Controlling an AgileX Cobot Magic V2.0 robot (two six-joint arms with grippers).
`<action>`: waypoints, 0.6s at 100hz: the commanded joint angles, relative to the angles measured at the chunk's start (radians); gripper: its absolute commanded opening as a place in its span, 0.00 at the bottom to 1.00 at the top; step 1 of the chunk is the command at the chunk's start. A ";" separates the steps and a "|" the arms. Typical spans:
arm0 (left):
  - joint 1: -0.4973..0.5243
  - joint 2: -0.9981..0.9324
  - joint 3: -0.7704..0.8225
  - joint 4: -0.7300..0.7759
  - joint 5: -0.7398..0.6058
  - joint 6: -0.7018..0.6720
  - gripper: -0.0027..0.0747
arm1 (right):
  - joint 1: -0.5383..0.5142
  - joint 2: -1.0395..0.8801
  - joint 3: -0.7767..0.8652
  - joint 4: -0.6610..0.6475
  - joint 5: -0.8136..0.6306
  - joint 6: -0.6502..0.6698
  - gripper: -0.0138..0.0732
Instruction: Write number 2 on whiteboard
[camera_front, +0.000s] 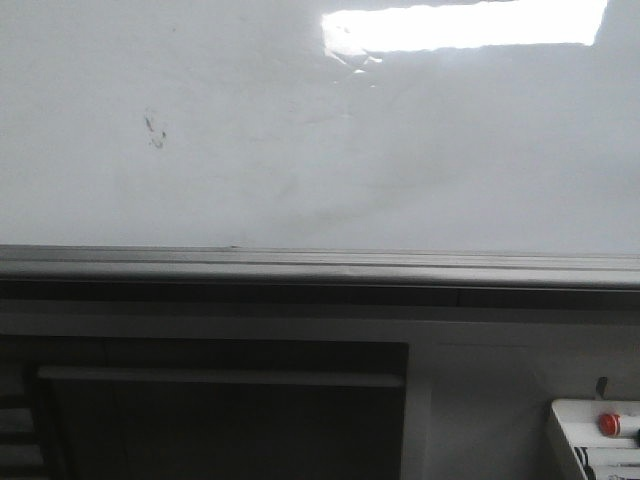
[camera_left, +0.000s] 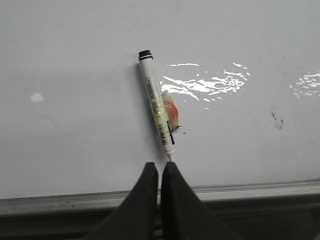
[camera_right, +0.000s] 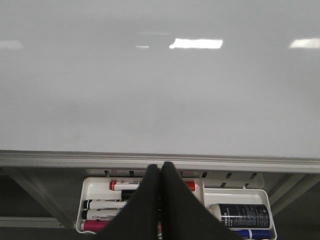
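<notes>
The left pincer (camera_left: 160, 170) gripped one marker (camera_left: 158, 104) by its lower end, its long axis running up from the jaws toward the whiteboard (camera_left: 75, 125), cap far. The right pincer (camera_right: 161, 172) was closed, empty, above one tray (camera_right: 90, 187) of markers. No number 2 showed; only one smudge (camera_front: 154, 130) upper left.

An office or classroom-like room with a wall board

A large glossy whiteboard (camera_front: 300, 150) with a grey metal ledge (camera_front: 320, 265) fills the front view, mirroring rectangular ceiling lights (camera_right: 196, 43). Below it hangs a white tray (camera_right: 95, 187) of markers (camera_right: 125, 185), with a dark bottle (camera_right: 240, 215) in the tray beside it.
</notes>
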 joint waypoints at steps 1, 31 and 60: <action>-0.005 0.024 -0.033 -0.002 -0.063 -0.001 0.11 | -0.008 0.016 -0.034 0.008 -0.059 -0.009 0.12; -0.005 0.114 -0.033 -0.015 -0.090 0.011 0.70 | -0.008 0.016 -0.034 0.031 -0.058 -0.009 0.55; -0.005 0.299 -0.033 -0.058 -0.207 0.011 0.68 | -0.008 0.016 -0.034 0.031 -0.062 -0.009 0.54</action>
